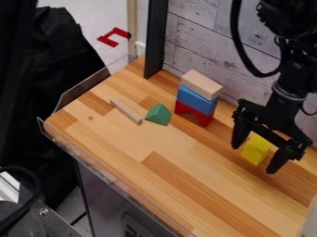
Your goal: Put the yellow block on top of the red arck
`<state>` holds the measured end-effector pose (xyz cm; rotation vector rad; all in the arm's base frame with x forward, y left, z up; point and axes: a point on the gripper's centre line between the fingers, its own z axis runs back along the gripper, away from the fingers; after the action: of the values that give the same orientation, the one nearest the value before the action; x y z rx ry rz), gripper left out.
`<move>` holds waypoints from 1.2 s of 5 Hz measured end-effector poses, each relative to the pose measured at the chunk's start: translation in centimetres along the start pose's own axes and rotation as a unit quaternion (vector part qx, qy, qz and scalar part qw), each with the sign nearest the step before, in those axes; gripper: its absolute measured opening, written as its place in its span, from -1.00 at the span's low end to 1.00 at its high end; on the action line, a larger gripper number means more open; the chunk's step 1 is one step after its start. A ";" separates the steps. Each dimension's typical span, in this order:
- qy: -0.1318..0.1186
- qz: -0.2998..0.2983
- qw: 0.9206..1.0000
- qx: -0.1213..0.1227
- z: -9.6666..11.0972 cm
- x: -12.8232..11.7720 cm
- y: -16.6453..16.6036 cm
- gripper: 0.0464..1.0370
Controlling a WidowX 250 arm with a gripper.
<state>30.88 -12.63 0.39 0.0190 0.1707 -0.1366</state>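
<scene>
Black two-finger end effector (255,157) over the desk (117,143) at four o'clock. Hangs down from the black robot arm (291,78), with fingers spread wide apart. Looks to have hold of nothing, with gaps visible beside the block between the fingers.

At four o'clock too, a bright yellow block (256,149), seen between those fingers. Cannot tell for sure whether in touch with either.

Near the middle, toward two o'clock, a stack of three. Has the red arch (197,115) at the bottom, standing on the desk with its opening facing down. Carries a blue rectangular block (196,101) directly on that, then a pale natural-wood block (202,84) on top, set slightly askew.

Almost dead centre, a green angular block (159,114) on the desk, apart from the stack. Just beside, toward nine o'clock, a thin pale wooden strip (126,111), lying flat and slanting.

Beyond the desk at eleven o'clock, a red bracket-shaped piece (113,37). Behind the desk at one o'clock, a wall of weathered whitish planks (217,51). At seven o'clock, along the desk edge, a clear rim (111,178).
</scene>
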 end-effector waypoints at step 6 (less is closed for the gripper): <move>0.001 0.036 0.999 0.002 -0.4 1.9 1.3 0.93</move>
<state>32.87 -11.62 -0.35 0.0294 0.1721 -0.0655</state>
